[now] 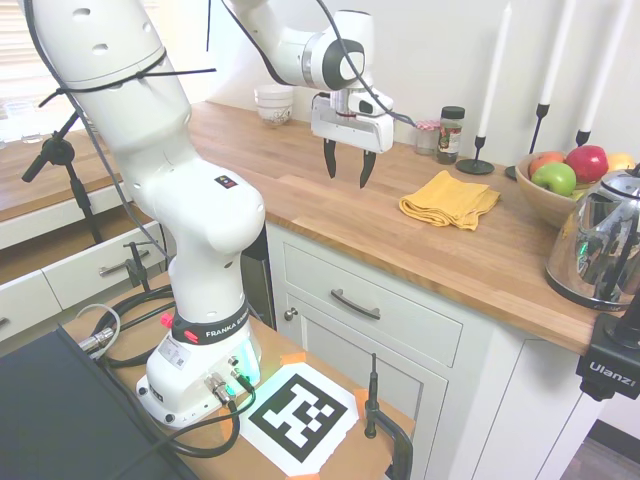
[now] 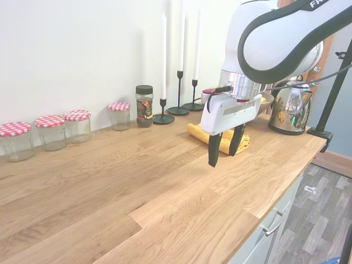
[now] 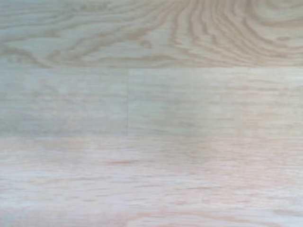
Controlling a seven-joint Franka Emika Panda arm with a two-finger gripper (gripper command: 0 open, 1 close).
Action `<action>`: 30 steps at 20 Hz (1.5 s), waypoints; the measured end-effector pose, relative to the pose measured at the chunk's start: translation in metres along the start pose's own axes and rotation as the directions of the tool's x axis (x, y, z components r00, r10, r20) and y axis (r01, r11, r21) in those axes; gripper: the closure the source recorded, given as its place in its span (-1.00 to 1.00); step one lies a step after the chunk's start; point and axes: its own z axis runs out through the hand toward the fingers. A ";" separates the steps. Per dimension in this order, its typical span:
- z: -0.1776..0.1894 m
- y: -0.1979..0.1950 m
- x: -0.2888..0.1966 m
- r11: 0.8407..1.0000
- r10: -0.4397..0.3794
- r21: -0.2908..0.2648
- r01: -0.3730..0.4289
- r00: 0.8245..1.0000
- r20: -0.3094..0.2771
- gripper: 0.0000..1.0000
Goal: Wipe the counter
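Observation:
The counter (image 1: 330, 215) is a long warm-brown butcher-block top (image 2: 137, 187) over white panelled cabinets. My gripper (image 1: 348, 172) hangs a little above it, open, with nothing between its black fingers (image 2: 213, 151). A folded yellow cloth (image 1: 449, 200) lies flat on the wood a short way from the gripper, toward the kettle end; in the second exterior view the cloth (image 2: 197, 132) is partly hidden behind the gripper (image 2: 224, 149). The wrist view shows only bare wood grain (image 3: 151, 113).
A steel kettle (image 1: 600, 240), a fruit bowl (image 1: 565, 180), black candlesticks (image 2: 163, 118) with white candles and a spice jar (image 2: 144, 106) stand near the cloth. Several checked-lid jars (image 2: 52, 131) line the wall. A white bowl (image 1: 274, 104) sits at the far end.

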 end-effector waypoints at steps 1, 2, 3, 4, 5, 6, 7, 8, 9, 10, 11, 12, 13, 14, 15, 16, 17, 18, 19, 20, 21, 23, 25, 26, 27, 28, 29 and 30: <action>0.000 0.000 0.000 1.000 0.001 -0.001 -0.001 1.000 0.000 -1.00; 0.001 0.000 0.000 1.000 0.009 -0.006 -0.009 1.000 -0.005 -1.00; 0.001 0.000 0.001 1.000 0.011 -0.009 -0.011 1.000 -0.009 -1.00; 0.001 0.000 0.002 1.000 0.015 -0.009 -0.015 1.000 -0.012 -1.00; 0.002 0.000 0.004 1.000 0.019 -0.008 -0.019 1.000 -0.015 -1.00; 0.003 0.000 0.008 1.000 0.024 -0.007 -0.025 1.000 -0.018 -1.00; 0.003 0.001 0.014 1.000 0.031 -0.006 -0.031 0.999 -0.023 -1.00; 0.004 0.002 0.021 0.999 0.039 -0.003 -0.039 0.999 -0.029 -1.00; 0.003 0.002 0.029 0.999 0.049 0.003 -0.049 0.998 -0.035 -1.00; 0.002 0.003 0.039 0.998 0.061 0.007 -0.060 0.997 -0.039 -1.00; 0.001 0.004 0.049 0.997 0.071 0.013 -0.070 0.997 -0.044 -1.00; -0.002 0.004 0.059 0.997 0.079 0.020 -0.078 0.996 -0.049 -1.00; -0.005 0.005 0.070 0.996 0.087 0.026 -0.086 0.995 -0.053 -1.00; -0.008 0.006 0.081 0.995 0.096 0.033 -0.094 0.994 -0.058 -1.00; -0.011 0.007 0.092 0.994 0.102 0.040 -0.100 0.993 -0.063 -1.00; -0.014 0.008 0.103 0.994 0.107 0.045 -0.104 0.992 -0.068 -1.00; -0.016 0.008 0.114 0.993 0.113 0.049 -0.109 0.991 -0.072 -1.00; -0.017 0.009 0.124 0.992 0.118 0.051 -0.114 0.990 -0.075 -1.00; -0.017 0.010 0.133 0.992 0.123 0.052 -0.119 0.989 -0.077 -1.00; -0.017 0.010 0.142 0.991 0.127 0.055 -0.123 0.989 -0.080 -1.00; -0.017 0.010 0.150 0.991 0.129 0.056 -0.125 0.988 -0.083 -1.00; -0.018 0.011 0.164 0.990 0.135 0.059 -0.130 0.987 -0.090 -1.00; -0.020 0.013 0.176 0.989 0.142 0.063 -0.137 0.985 -0.097 -1.00; -0.021 0.015 0.182 0.988 0.147 0.065 -0.141 0.984 -0.101 -1.00; -0.022 0.017 0.188 0.987 0.152 0.067 -0.146 0.983 -0.103 -1.00; -0.022 0.019 0.194 0.986 0.156 0.068 -0.149 0.982 -0.105 -1.00; -0.021 0.022 0.200 0.986 0.161 0.068 -0.154 0.981 -0.106 -1.00; -0.020 0.024 0.205 0.985 0.167 0.067 -0.160 0.980 -0.105 -1.00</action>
